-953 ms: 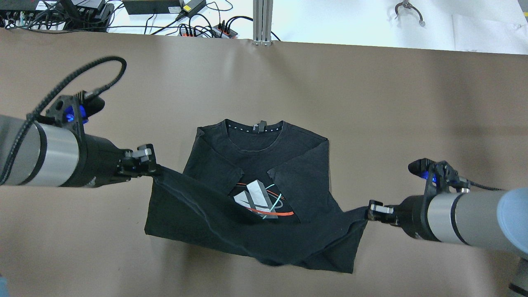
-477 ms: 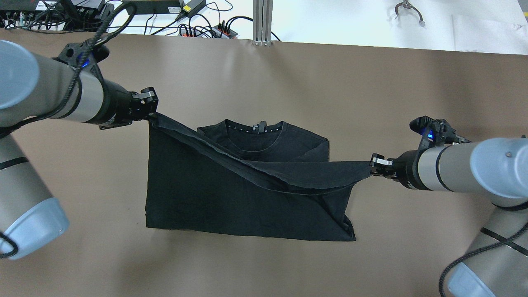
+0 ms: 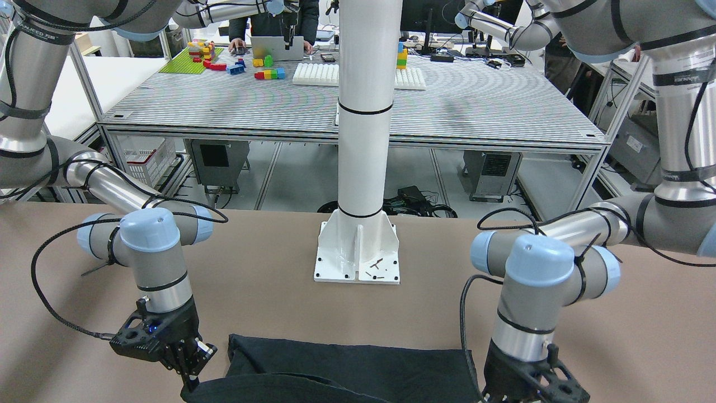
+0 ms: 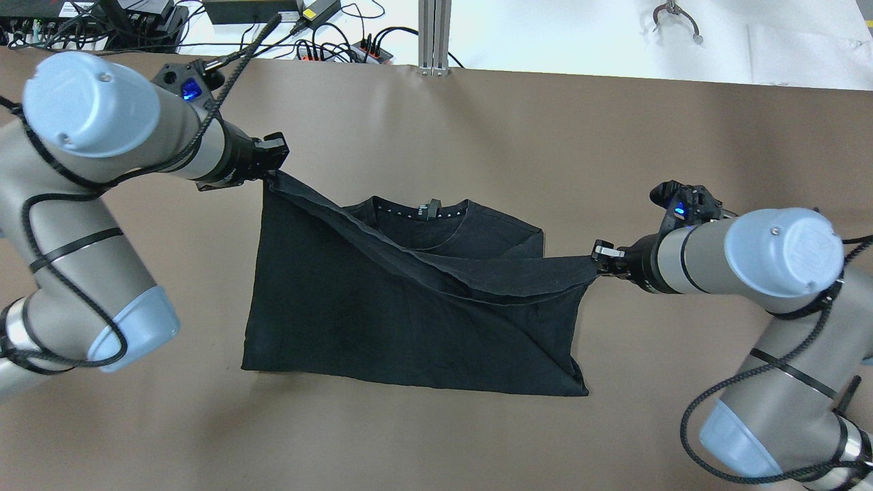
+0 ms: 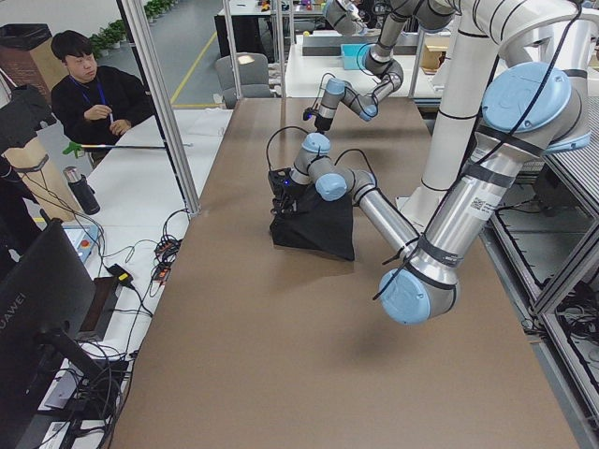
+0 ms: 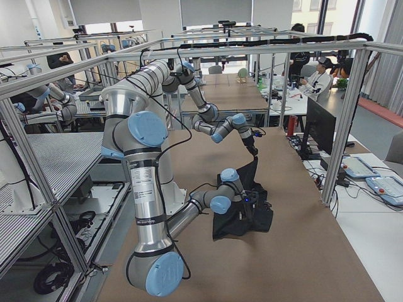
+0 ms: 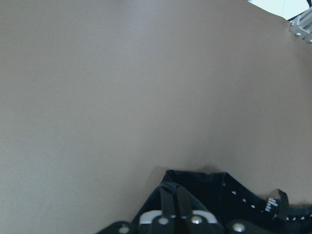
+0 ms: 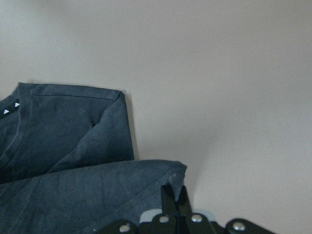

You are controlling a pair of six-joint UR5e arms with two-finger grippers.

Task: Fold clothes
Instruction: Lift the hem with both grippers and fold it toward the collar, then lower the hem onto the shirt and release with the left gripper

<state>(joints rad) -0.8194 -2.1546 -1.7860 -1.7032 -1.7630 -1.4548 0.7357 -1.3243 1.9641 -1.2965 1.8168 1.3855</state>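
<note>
The black garment (image 4: 409,320) is a T-shirt lying on the brown table (image 4: 477,136), its collar (image 4: 451,215) at the far side. My left gripper (image 4: 273,179) is shut on one corner of the bottom hem, held above the table past the collar's left. My right gripper (image 4: 595,262) is shut on the other hem corner, level with the shirt's right shoulder. The lifted hem hangs stretched between them over the shirt's body. The left wrist view shows closed fingertips (image 7: 168,202) on black cloth (image 7: 234,200). The right wrist view shows the same (image 8: 168,195), over the cloth (image 8: 73,126).
The white pillar's base (image 3: 358,252) stands on the table on the robot's side of the garment (image 3: 347,364). Cables and power strips (image 4: 327,41) and an aluminium post (image 4: 433,34) lie beyond the table's far edge. A seated person (image 5: 94,94) is off to the side.
Both grippers have carried the bottom hem away from the robot toward the collar. The lifted cloth now covers the chest graphic. The left gripper travelled farther than the right.
</note>
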